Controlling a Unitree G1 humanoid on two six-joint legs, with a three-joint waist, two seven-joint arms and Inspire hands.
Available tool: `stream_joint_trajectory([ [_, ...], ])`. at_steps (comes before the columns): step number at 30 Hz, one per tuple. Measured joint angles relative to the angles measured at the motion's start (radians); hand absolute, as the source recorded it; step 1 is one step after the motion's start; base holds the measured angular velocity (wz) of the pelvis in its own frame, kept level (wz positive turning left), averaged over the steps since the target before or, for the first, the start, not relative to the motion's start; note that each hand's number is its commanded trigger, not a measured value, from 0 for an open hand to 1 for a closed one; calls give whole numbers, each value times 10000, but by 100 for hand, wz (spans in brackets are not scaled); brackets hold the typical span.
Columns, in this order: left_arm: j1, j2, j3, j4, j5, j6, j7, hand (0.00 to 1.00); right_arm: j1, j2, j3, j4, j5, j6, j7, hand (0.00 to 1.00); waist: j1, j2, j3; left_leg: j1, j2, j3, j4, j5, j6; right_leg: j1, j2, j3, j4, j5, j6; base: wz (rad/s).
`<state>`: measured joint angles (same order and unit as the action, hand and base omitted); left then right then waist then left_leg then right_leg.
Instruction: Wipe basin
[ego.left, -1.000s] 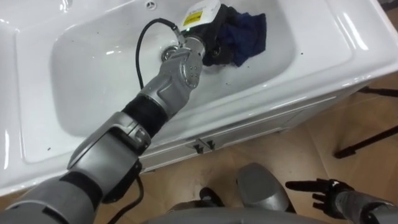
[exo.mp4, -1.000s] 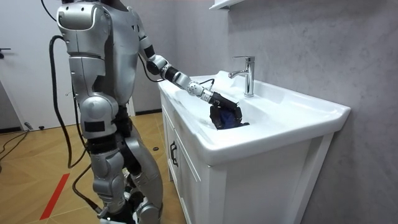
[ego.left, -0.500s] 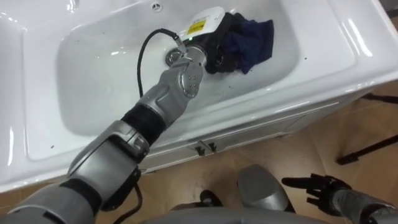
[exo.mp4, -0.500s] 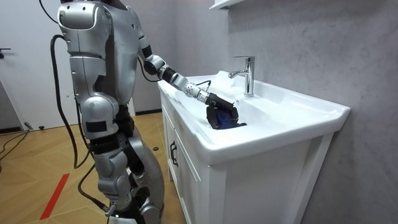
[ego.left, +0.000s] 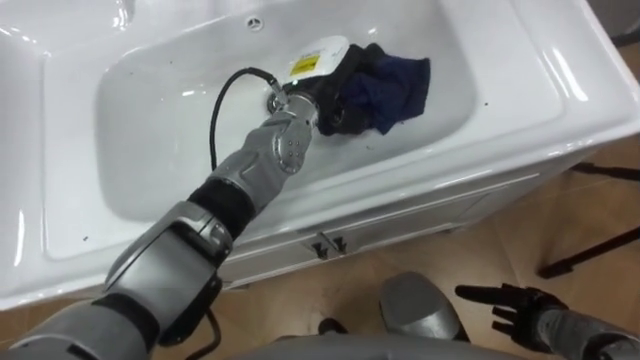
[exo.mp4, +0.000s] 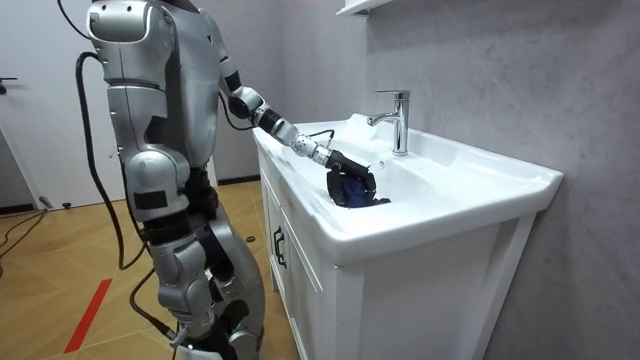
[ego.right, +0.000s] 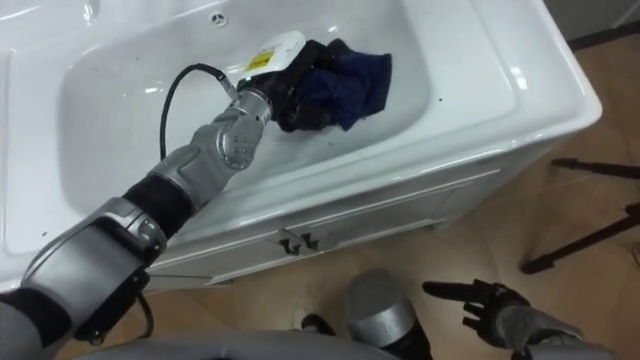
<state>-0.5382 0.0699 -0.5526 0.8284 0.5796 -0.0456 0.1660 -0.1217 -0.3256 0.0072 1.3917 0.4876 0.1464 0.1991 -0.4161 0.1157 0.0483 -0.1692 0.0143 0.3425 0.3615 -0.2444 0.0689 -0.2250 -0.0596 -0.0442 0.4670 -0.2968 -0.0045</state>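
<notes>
Wood floor (ego.left: 480, 250) runs under me, and a white cabinet (ego.left: 400, 215) stands against a grey wall. Nearest, my right hand (ego.left: 510, 303) hangs low over the floor, its fingers loose and spread, idle. Past the cabinet front lies the basin (ego.left: 140, 150), where my left hand (ego.left: 330, 98) reaches in, its fingers clenched on the dark blue cloth (ego.left: 390, 80). The cloth is bunched on the bowl's floor, just right of the drain (ego.left: 272, 100). Over the last second, hand and cloth have slid a little back towards me along the bowl, so I judge a wiping stroke is under way. It covers a small patch only, and the bowl's left half and the specked rim look still to do. Farthest off stands the faucet (exo.mp4: 398, 120).
</notes>
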Motion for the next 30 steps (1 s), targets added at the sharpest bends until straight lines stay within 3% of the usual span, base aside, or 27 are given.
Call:
stream_joint_trajectory([
  [2, 278, 144, 289, 6, 407, -43, 1, 100, 61, 6, -242, 3, -147, 3, -2, 0, 149, 14, -36, 58, 68, 64, 7, -19, -33, 58, 65, 26, -27, 27, -43, -13],
  [3, 514, 354, 411, 6, 678, -109, 3, 100, 99, -11, -397, 23, -189, 1, 5, 0, 149, 44, -91, 103, 97, 50, 1, -16, -69, 143, 104, 9, -94, 46, -74, 0],
  [4, 748, 636, 422, 6, 930, -115, 5, 100, 187, -79, -592, 21, -240, -21, 7, 0, 161, 129, -213, 148, 130, 51, -34, 6, -108, 219, 144, -29, -213, 89, -109, 0],
  [7, 1317, 1328, 677, 88, 1785, -98, 9, 100, 395, -308, -1031, 61, -252, -56, 39, 0, 235, 275, -316, 420, 244, 56, -45, -3, -201, 537, 269, 22, -366, 151, -186, -6],
  [9, 1715, 1711, 1078, 172, 2165, -76, 111, 100, 574, -331, -1142, 64, -224, -125, 46, 0, 503, 324, -353, 540, 257, 101, -189, 14, -299, 610, 283, 111, -366, 171, -247, -17],
  [11, 2062, 2066, 1404, 171, 2849, 33, 244, 100, 756, -331, -1189, 59, -218, -129, 50, 0, 658, 391, -401, 609, 256, 65, -300, 78, -367, 645, 304, 72, -372, 173, -300, 0],
  [13, 2434, 2344, 1621, 171, 3439, 485, 413, 100, 844, -330, -1214, 65, -221, -131, 65, 0, 741, 506, -473, 720, 243, 27, -395, 202, -412, 690, 280, -26, -368, 165, -363, 12],
  [15, 2554, 2404, 1684, 171, 3930, 741, 460, 100, 830, -326, -1333, 97, -213, -135, 167, 0, 910, 586, -502, 748, 245, 37, -372, 258, -448, 711, 292, -64, -364, 166, -414, 6],
  [19, 2858, 2437, 1815, 87, 4729, 881, 723, 100, 834, -325, -1497, 113, -202, -143, 443, 0, 1093, 634, -537, 798, 300, -27, -322, 321, -547, 803, 358, -131, -388, 145, -523, 3],
  [22, 3246, 2477, 1846, -218, 5234, 961, 921, 100, 909, -340, -1724, 141, -216, -141, 447, 0, 1109, 710, -576, 843, 340, -345, -325, 380, -638, 1045, 417, -339, -632, 195, -630, 15],
  [30, 3903, 2496, 1955, -668, 5239, 1123, 1381, 100, 938, -363, -1782, 67, -257, -143, 433, 0, 1417, 788, -571, 1121, 318, -565, -631, 523, -850, 1266, 460, -428, -710, 127, -795, 2],
])
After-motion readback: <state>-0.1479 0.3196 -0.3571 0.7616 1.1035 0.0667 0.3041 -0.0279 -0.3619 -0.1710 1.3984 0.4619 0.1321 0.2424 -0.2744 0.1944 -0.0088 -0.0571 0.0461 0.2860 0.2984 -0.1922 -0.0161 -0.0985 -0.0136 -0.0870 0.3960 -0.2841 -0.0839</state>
